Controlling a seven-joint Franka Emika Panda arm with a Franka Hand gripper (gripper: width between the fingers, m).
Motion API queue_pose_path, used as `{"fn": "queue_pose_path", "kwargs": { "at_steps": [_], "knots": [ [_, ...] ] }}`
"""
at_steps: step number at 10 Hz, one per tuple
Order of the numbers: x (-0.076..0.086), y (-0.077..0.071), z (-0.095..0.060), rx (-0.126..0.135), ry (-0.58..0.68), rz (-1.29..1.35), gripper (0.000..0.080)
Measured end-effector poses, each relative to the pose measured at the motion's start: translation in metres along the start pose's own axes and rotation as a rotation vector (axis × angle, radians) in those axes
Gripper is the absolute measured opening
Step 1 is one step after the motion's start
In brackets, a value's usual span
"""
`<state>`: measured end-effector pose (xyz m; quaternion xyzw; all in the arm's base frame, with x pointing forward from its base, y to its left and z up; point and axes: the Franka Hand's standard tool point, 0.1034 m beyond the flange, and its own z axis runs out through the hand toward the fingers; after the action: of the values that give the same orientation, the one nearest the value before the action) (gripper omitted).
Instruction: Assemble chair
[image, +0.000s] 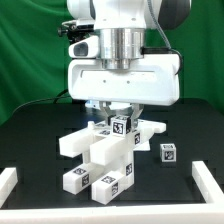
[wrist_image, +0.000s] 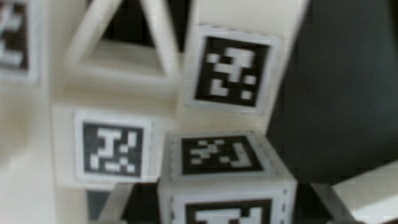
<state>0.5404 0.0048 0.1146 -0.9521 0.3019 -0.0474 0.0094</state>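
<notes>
— Nearest, the chair parts (image: 100, 168) cluster mid-worktop (image: 40, 205), seemingly joined already. A loose cube (image: 168, 152) waits apart, toward the exterior view's right.
— Behind, jaws hover at the upper tagged block (image: 122, 127), probably seating it. Gripping? Yes.

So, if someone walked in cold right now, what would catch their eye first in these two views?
The big white arm fills the upper middle of the exterior view, its pincer lowered onto the cluster of white tagged chair parts at the centre of the black table. One small tagged cube sits apart toward the exterior view's right. The wrist view is crowded with black-and-white tags on white blocks, very close up.
</notes>
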Motion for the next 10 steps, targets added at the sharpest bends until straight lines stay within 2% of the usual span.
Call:
{"fn": "queue_pose_path", "kwargs": {
  "at_steps": [1, 2, 3, 4, 5, 7, 10],
  "knots": [
    [-0.0005, -0.0005, 0.0001, 0.0, 0.0, -0.017, 0.0284],
    [-0.0006, -0.0006, 0.0002, 0.0, -0.001, -0.043, 0.0354],
    [-0.0007, -0.0007, 0.0002, 0.0, -0.001, -0.044, 0.0494],
    [-0.0006, 0.0005, 0.0003, -0.007, -0.006, -0.137, 0.0494],
    [0.0001, 0.0038, -0.0001, -0.017, -0.035, -0.359, 0.0615],
    [-0.0049, 0.0032, 0.0006, -0.027, -0.06, -0.611, 0.064],
    [-0.0068, 0.0047, 0.0017, -0.024, -0.065, -0.766, 0.0649]
  ]
}}
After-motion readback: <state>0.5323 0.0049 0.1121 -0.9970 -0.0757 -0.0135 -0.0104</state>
